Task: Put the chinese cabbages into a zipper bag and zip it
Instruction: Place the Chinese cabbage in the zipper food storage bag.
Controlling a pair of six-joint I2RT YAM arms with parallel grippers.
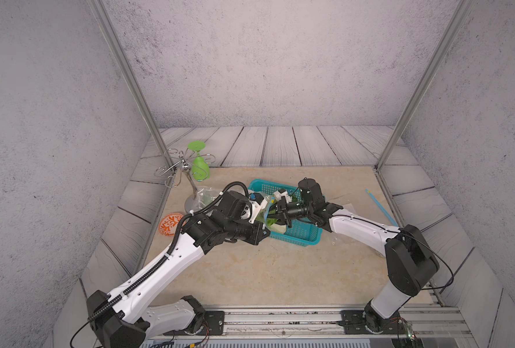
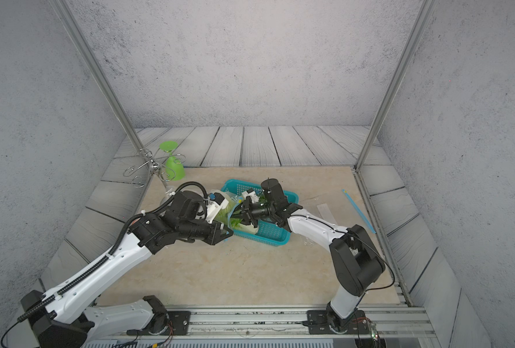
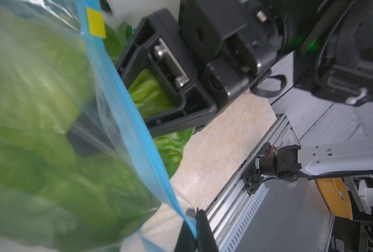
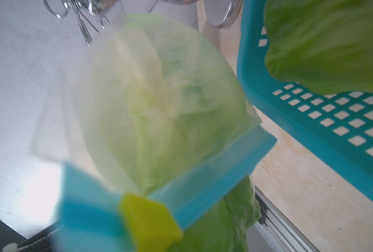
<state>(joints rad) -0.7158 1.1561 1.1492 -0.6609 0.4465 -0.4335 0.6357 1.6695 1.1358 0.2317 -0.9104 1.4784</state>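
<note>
Here, the zipper bag (image 3: 50,135) is held just left of the teal basket (image 1: 307,238), toward the far middle of the worktop (image 1: 250,271). The left claw (image 3: 195,227) is seen pinched together on the near end of the bag's blue zip strip (image 3: 126,113). The right claw (image 1: 278,217) is pressed against the bag's mouth from the right. Its tips are buried among leaves and plastic, so whether it is clamped on anything cannot be told. The yellow slider (image 4: 150,220) is found near the strip's far end. One of the chinese cabbages (image 4: 148,98) is seen inside the bag, its pale base deep and its leaves toward the mouth. A second cabbage (image 1: 275,228) is lodged at the mouth, with its white base over the basket's near left rim. A third cabbage (image 4: 325,43) is seen lying in the basket. A green goblet (image 1: 200,164) is hung upside down on a wire rack (image 1: 175,168) at the far left.
</note>
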